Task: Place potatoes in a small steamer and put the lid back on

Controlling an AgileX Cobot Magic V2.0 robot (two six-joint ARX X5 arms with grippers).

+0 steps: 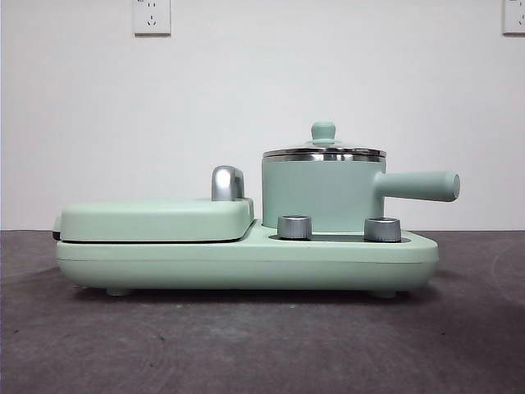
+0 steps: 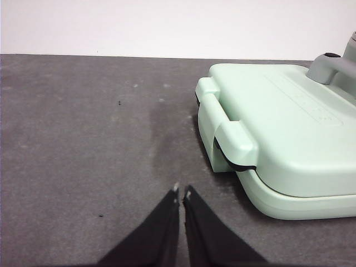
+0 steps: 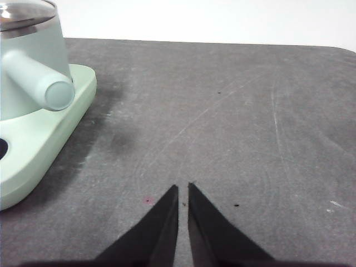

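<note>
Lid (image 1: 324,150) on steamer (image 1: 321,195), seemingly flush

A cooking base (image 1: 246,263) sits on the worktop (image 1: 262,345). In the front view, the small steamer (image 1: 316,197) stands on the right part of this base, its side handle (image 1: 418,186) pointing right, past the base's end. The lid (image 1: 324,151) rests on the steamer's rim. A hinged grill cover (image 1: 156,220) lies flat on the left part of the base, with its handle (image 1: 227,183) just left of the steamer. Two knobs (image 1: 294,226) sit on the base in front of the steamer. The left tool (image 2: 181,193) hangs over bare worktop beside the grill end; the right tool (image 3: 182,188) hangs over bare worktop beside the steamer end.
</note>
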